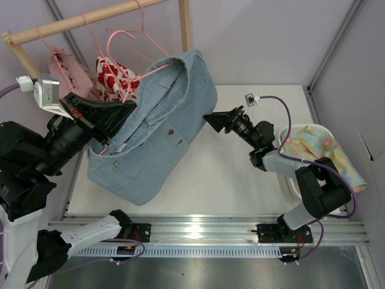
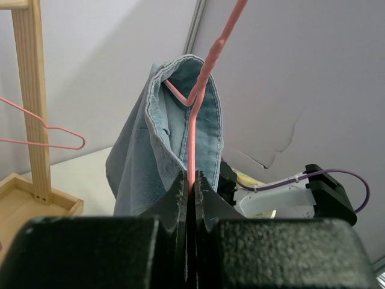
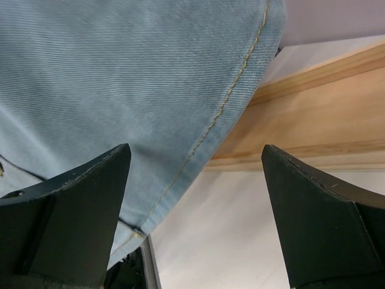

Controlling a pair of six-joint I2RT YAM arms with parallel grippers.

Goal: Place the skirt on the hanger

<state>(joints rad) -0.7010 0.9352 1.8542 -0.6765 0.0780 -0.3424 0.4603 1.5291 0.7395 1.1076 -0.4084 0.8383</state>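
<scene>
The light blue denim skirt [image 1: 162, 132] hangs lifted off the white table, its waistband draped over a thin pink wire hanger [image 1: 157, 67]. My left gripper [image 1: 129, 105] is shut on the hanger's wire. In the left wrist view the pink hanger [image 2: 204, 78] runs up from between the closed jaws [image 2: 192, 180], with the skirt [image 2: 144, 150] folded over its corner. My right gripper [image 1: 210, 120] is open and empty, just right of the skirt's edge. In the right wrist view the denim [image 3: 120, 78] fills the upper left, beyond the spread jaws [image 3: 195, 156].
A light wooden rack [image 1: 84, 21] spans the back left, with spare pink hangers [image 1: 129, 39], a pale pink ruffled dress [image 1: 66, 72] and a white garment with red hearts [image 1: 111, 75]. A white bin [image 1: 289, 180] with pastel cloth [image 1: 319, 150] stands at right. The rack's base [image 3: 313, 114] lies beyond the right gripper.
</scene>
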